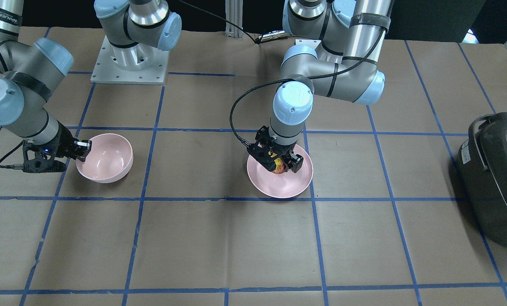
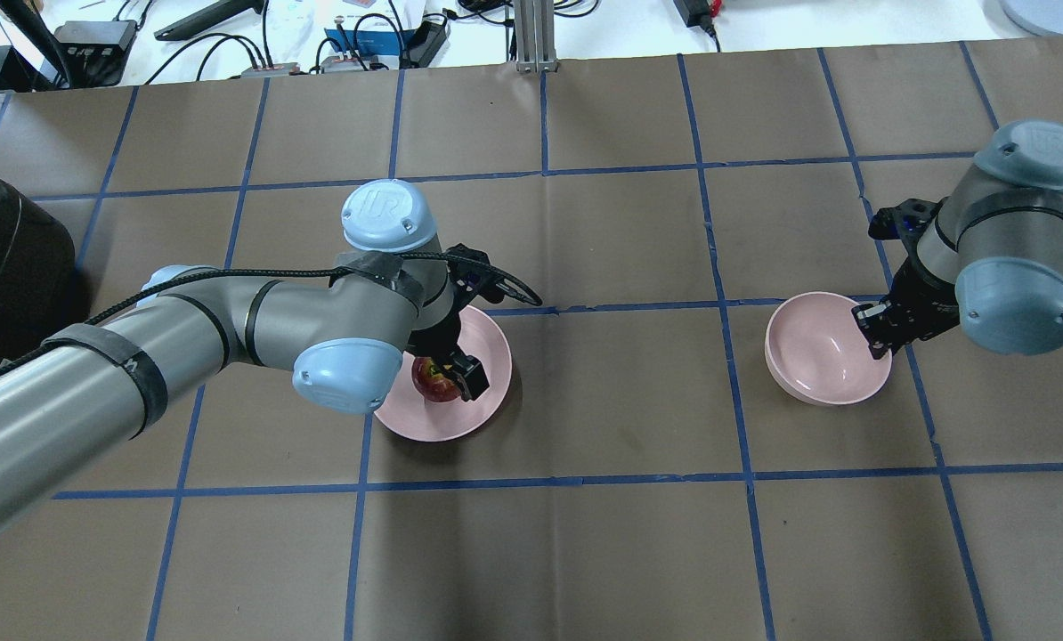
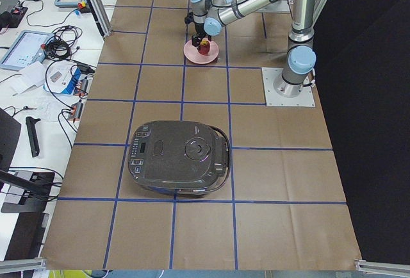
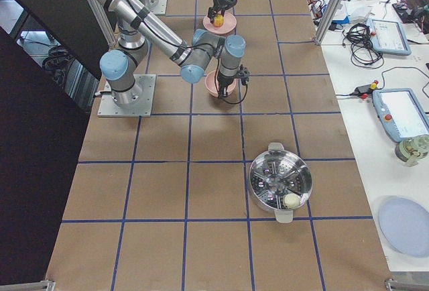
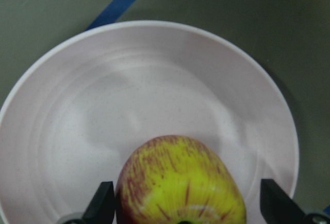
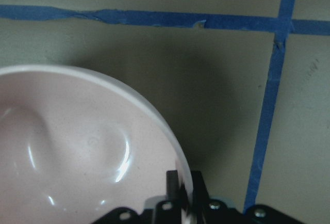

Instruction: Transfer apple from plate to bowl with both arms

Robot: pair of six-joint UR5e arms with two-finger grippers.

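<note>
The red and yellow apple [image 5: 180, 182] sits on the flat pink plate [image 5: 129, 105] near the middle of the table. My left gripper [image 2: 447, 374] points down over the plate [image 2: 460, 418] with its jaws open on either side of the apple [image 2: 434, 378]. One finger [image 5: 103, 203] touches the apple; the other stands a little apart. The deep pink bowl [image 2: 816, 356] stands to the right in the overhead view. My right gripper [image 2: 872, 328] is shut on the bowl's rim, with its fingers [image 6: 172, 182] pinching the edge of the bowl [image 6: 77, 146].
A black rice cooker [image 1: 495, 170] stands at the table's end on my left. A metal steamer pot [image 4: 280, 184] stands near the end on my right. Blue tape lines grid the brown table. An arm's base plate [image 1: 128, 59] is at the rear.
</note>
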